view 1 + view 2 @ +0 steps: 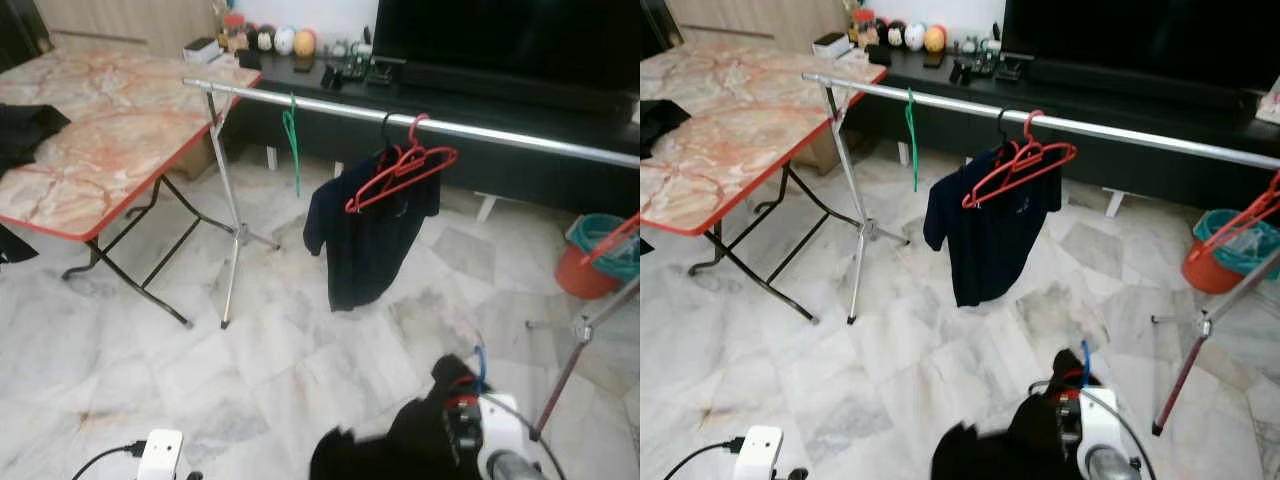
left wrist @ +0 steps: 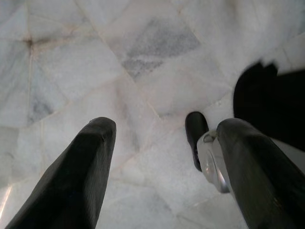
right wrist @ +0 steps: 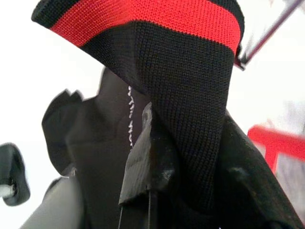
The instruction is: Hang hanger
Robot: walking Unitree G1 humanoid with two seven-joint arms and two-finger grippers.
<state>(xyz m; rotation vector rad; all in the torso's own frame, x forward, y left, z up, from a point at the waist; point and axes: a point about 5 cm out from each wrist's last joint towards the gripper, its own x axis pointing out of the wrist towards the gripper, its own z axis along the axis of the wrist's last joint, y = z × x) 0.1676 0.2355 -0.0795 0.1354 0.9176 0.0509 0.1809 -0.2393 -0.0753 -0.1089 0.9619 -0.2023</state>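
From the head views, the work looks to be at the carrying stage: the right hand (image 1: 455, 400) sits low near the bottom edge of the picture, bundled with a dark garment (image 1: 400, 445), well short of the silver rail (image 1: 420, 122) that crosses the room on a tripod stand. A navy shirt (image 1: 368, 235) on a black hanger (image 1: 400, 172) already hangs near the rail's middle and a green hanger (image 1: 292, 140) nearer its left end, so the next move, as I judge it, calls for stepping closer and raising the right arm to hook onto a bare stretch of rail. The left wrist view looks down at the marble floor (image 2: 119, 71), with the left hand (image 2: 164, 157) idle, its two fingers (image 2: 81, 176) spread wide apart and holding nothing. In the right wrist view, the right hand is clamped on a black knit cloth with a red band (image 3: 186, 95); red hanger bars (image 3: 276, 140) show just beside it.
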